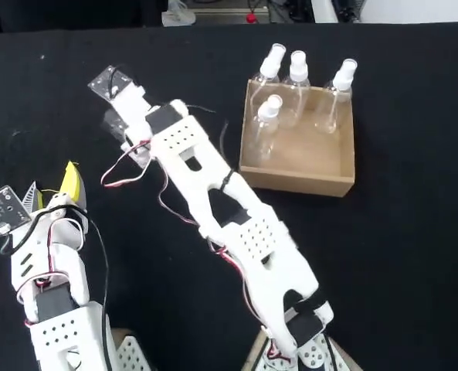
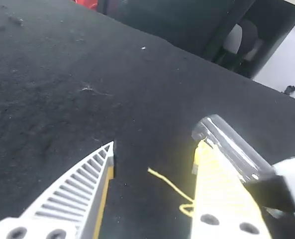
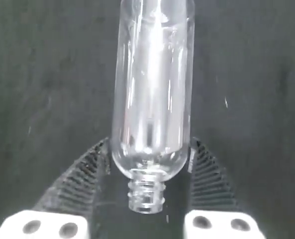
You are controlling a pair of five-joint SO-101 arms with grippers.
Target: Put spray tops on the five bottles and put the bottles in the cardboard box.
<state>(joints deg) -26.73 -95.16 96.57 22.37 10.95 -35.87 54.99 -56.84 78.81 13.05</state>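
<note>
A clear bottle (image 3: 152, 94) without a spray top lies between the dark fingers of my right gripper (image 3: 148, 159), which is shut on its shoulder; the bare threaded neck points back toward the wrist. In the high view this bottle (image 1: 113, 120) is faint at the far left, at the end of the long right arm, by the right gripper (image 1: 128, 137). My left gripper (image 2: 152, 164) stands open over bare cloth with nothing in it, and the same bottle (image 2: 227, 144) shows just past its yellow finger. The left gripper (image 1: 52, 185) is at the near left.
The cardboard box (image 1: 298, 179) sits at the far right and holds several bottles with white spray tops, such as one at its front left (image 1: 269, 116) and one at its back right (image 1: 338, 89). Black cloth (image 1: 414, 255) covers the table.
</note>
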